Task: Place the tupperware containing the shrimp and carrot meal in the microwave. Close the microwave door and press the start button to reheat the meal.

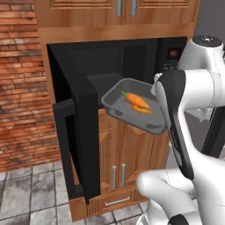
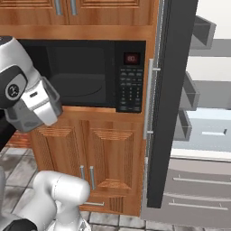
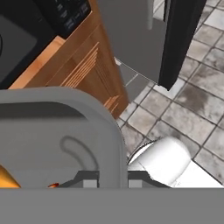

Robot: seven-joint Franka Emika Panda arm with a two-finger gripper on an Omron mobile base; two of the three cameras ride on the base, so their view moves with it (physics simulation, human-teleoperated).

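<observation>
From my left base view, the tupperware (image 1: 132, 110) hangs in the air in front of the open microwave (image 1: 118, 61), tilted, its near corner dipping toward the wooden cabinet doors (image 1: 118, 149) below. The shrimp and carrot meal (image 1: 138, 102) lies inside it as orange pieces with a bit of green at one end. The microwave door (image 1: 79, 132) stands swung out to the left, its thick bar handle facing the brick wall (image 1: 19, 83). My forearm covers the tub's right rim, so my claw itself is hidden here.

From my right base view, I see the keypad panel (image 2: 131, 85) with its small red display, the dark cavity beside it, and the tall fridge door (image 2: 169, 99) standing open on the right with grey shelf bins (image 2: 189, 92) behind it. My wrist sits at the left edge, in front of the microwave's lower left corner; the tub is partly visible behind my hand.

In my hand view, the tub's flared rim runs right down between my finger tips (image 3: 89, 180), one pad inside the wall and one outside. My gripper (image 3: 111, 181) is pinched onto that rim, holding the tub. A sliver of orange food shows at the lower left, inside the tub. Beyond the rim lie the cabinet front, the keypad's edge and the tiled floor (image 3: 192, 113).
</observation>
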